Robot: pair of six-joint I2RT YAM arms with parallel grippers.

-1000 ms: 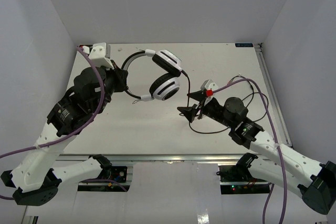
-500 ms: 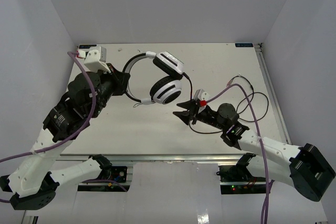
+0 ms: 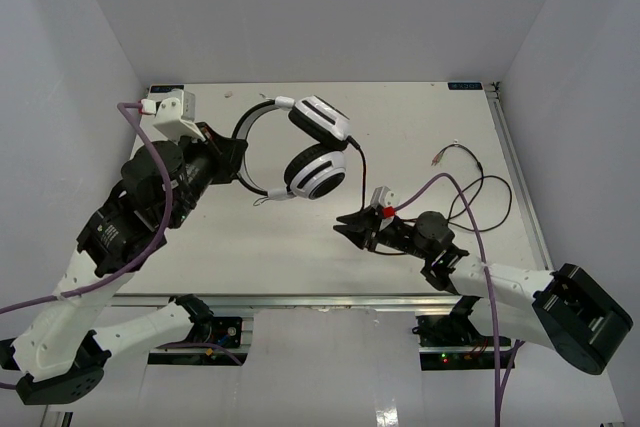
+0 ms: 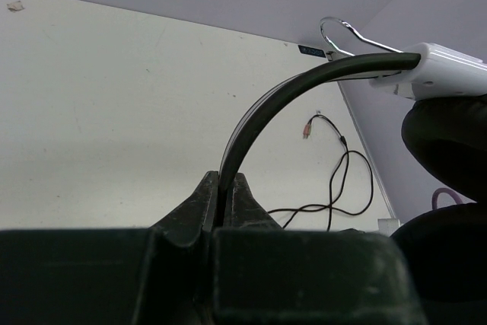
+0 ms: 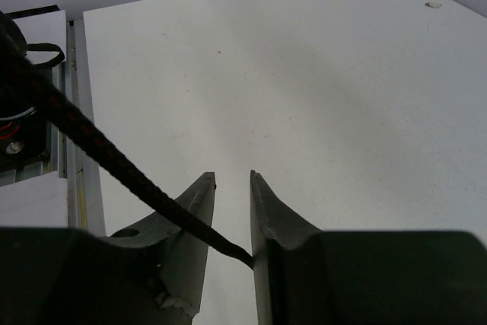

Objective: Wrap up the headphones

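The headphones hang above the table's back middle, white cups with black cushions. My left gripper is shut on their headband, which rises from between the jaws and curves right to a white cup. The thin black cord drops from the cups and loops over the right side of the table, its plug lying loose. My right gripper sits low near the front middle. Its jaws stand a narrow gap apart, and the cord crosses between them against the right finger.
The white table is boxed in by grey walls on three sides. A metal rail runs along its near edge. Thick purple arm cables arch over the right arm and beside the left arm.
My right gripper has dropped toward the near edge and its jaws have narrowed around the cord. The left arm has shifted slightly, still holding the headband.
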